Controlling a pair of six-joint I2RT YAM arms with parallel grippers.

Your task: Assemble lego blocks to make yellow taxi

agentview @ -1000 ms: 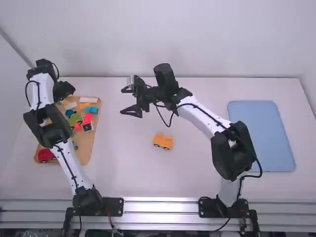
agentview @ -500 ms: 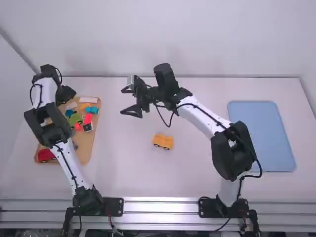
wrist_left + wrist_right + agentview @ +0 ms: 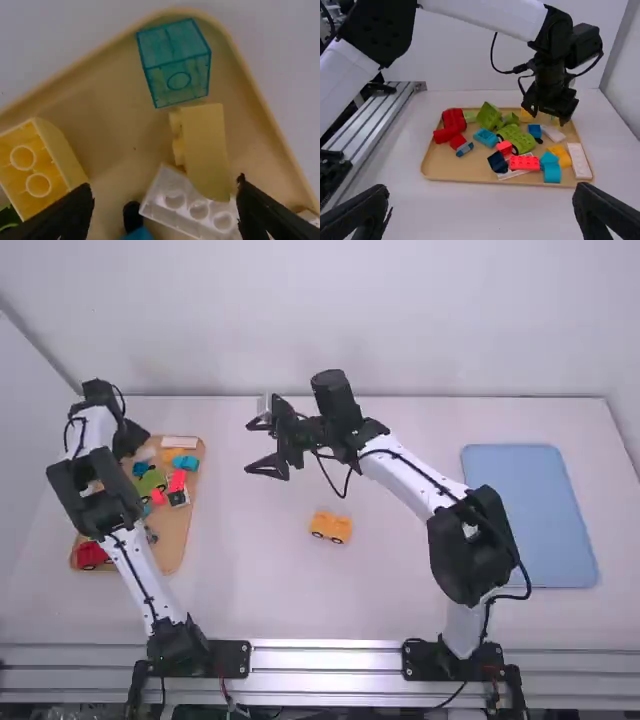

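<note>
In the high view, we have a yellow car block [image 3: 330, 527] with wheels on the bare table [image 3: 390, 580], between the two arms. The right gripper [image 3: 249, 446] hangs well beyond it, its fingers spread wide with nothing between them. The left gripper [image 3: 130, 438] is over the far part of a wooden tray [image 3: 178, 535] at the left, and among the blocks there we see a white bar [image 3: 180, 442], a red brick [image 3: 177, 480] and a red car piece [image 3: 92, 554]. A blue mat [image 3: 530, 515] lies at the right side of the table.

In the left wrist view, we find the left gripper [image 3: 165, 184] with its fingers apart. A pale yellow block [image 3: 206, 145] is in the tray near one finger, its studs facing sideways; we can't tell whether the finger touches it. Just beside it sits a clear teal block [image 3: 175, 65], and a white brick [image 3: 175, 200] lies partly behind it. Another yellow block [image 3: 65, 155] shows its hollow underside.

In the right wrist view, we see the right gripper's fingers [image 3: 362, 212] well apart — nothing held. The tray lies beyond them with a green car piece [image 3: 516, 138] in its middle — and the left gripper is over its far side.
</note>
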